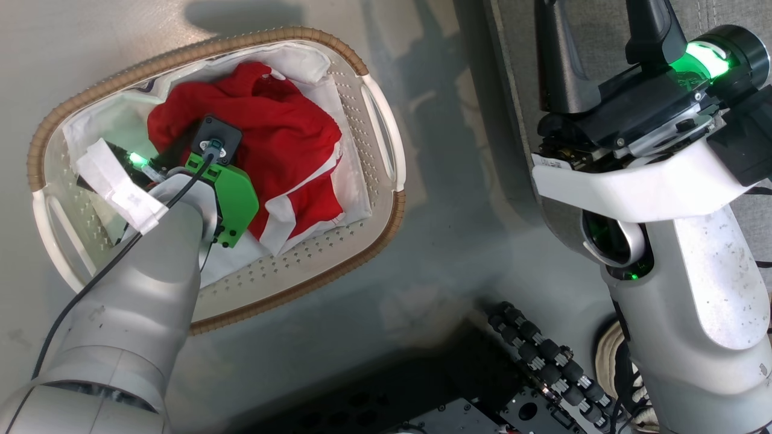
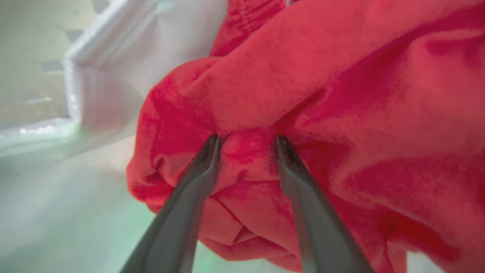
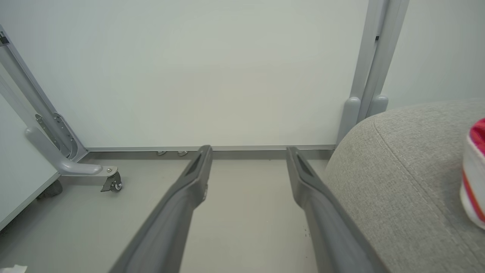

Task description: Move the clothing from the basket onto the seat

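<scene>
The basket [image 1: 338, 47] stands on the floor at the left of the head view, with the red clothing [image 1: 283, 132] bunched inside it on a white sheet [image 1: 301, 60]. My left arm reaches down into the basket, and its wrist mount covers the fingers there. In the left wrist view my left gripper [image 2: 246, 142] is open, its tips pressed into the red clothing [image 2: 341, 94] with a fold of cloth bulging between them. My right gripper [image 1: 603, 18] stands open and empty above the edge of the grey seat [image 1: 724, 12]. A red and white striped garment [image 3: 473, 174] lies on the seat [image 3: 398, 182].
The basket's white wall [image 2: 94, 87] is close on the left of my left fingers. My base with its black rollers [image 1: 543, 355] sits at the bottom of the head view. A white panel on a wheeled metal foot [image 3: 110, 182] stands beyond the bare floor [image 3: 246, 212].
</scene>
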{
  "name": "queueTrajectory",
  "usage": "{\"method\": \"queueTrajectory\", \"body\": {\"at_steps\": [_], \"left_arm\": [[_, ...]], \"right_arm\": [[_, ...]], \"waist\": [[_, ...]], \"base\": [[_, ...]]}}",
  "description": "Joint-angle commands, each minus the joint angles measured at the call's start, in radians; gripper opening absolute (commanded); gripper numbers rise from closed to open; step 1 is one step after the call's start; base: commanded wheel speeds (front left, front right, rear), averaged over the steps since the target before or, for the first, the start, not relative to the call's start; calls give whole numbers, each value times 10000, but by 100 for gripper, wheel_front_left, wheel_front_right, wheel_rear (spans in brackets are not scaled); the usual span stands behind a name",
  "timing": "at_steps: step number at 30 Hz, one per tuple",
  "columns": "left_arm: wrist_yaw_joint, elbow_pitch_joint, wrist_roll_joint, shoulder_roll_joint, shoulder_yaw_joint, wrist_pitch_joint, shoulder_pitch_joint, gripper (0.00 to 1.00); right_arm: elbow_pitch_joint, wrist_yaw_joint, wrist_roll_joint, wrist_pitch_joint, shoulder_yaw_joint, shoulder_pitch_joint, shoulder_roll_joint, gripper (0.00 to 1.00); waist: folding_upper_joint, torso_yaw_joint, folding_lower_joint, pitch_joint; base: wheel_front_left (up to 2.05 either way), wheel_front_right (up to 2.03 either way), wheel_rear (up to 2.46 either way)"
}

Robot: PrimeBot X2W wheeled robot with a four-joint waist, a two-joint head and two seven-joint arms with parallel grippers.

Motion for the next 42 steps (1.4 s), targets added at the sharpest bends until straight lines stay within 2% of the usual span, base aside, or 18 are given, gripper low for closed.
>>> {"method": "queueTrajectory", "body": {"at_steps": [1,5,11,17,29,42], "left_arm": [[-88,38,-114,-34,42,105,129,0],[-230,57,-289,-122,23,209,278,0],[-409,58,-585,-315,-33,-338,651,0],[-615,-138,-1216,-538,-85,-1051,1443,0],[-763,-3038,-2991,-556,-1203,-1234,3555,0],[-353,-6579,-3159,-557,-268,-1229,5515,0]], "right_arm": [[43,-14,-54,-4,-4,79,-18,100],[140,-14,-105,-4,-26,130,-18,100],[397,-14,-123,-4,-36,312,-29,100],[850,-14,-220,-4,96,852,-332,100],[1656,-14,-290,-4,366,1992,-648,100],[2222,-14,-389,-4,513,3609,-583,100]], "waist": [[-1,23,-1,-25],[-1,81,-1,-218],[-1,234,-1,-959],[-1,798,-1,-2395],[-1,1719,-1,-4917],[-1,2443,-1,-7154]], "base": [[0,0,0],[0,0,0],[0,0,0],[0,0,0],[0,0,0],[0,0,0]]}}
